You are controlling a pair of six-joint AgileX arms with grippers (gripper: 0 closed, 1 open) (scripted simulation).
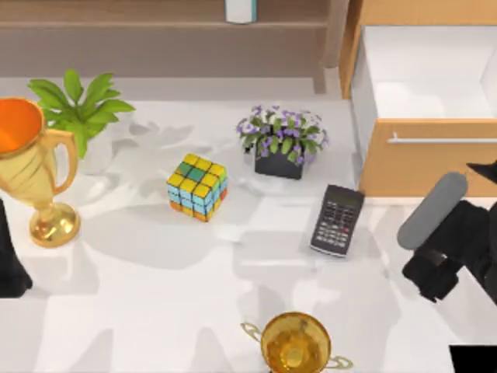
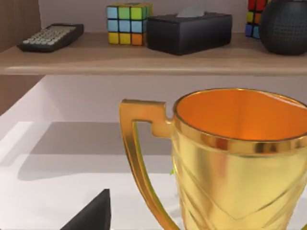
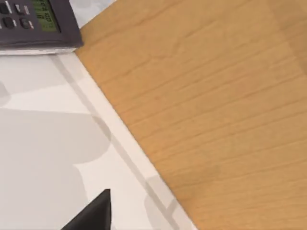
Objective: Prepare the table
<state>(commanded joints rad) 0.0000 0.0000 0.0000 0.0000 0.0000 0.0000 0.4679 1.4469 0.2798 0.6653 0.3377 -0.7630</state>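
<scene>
The table (image 1: 155, 303) is still cluttered, so by my reading the work stands at an early tidying step: a calculator (image 1: 338, 220) lies just left of the open drawer cabinet (image 1: 423, 159), a colour cube (image 1: 197, 186) sits near the middle, a pot of purple flowers (image 1: 281, 142) stands beyond them toward the far side, and a leafy green plant (image 1: 80, 105) is at the far left. A large gold trophy (image 1: 35, 175) stands at the left edge and a second, smaller gold cup (image 1: 295, 344) at the near edge. The right gripper (image 1: 435, 276) hangs at the right side, near the cabinet front and a little right of and nearer than the calculator; its wrist view looks down on the cabinet's wood panel, the white tabletop and a corner of the calculator, with one dark fingertip (image 3: 93, 213) in view. Whether its fingers are spread or closed I cannot tell. The left arm (image 1: 12, 264) is at the left edge beside the large trophy, whose orange-lined bowl looms close in its wrist view; its finger state is equally unclear. The white tabletop spreads under both tools. The likely next move is for the right gripper to shift left and come down over the calculator, the drawer standing open as a probable destination.
</scene>
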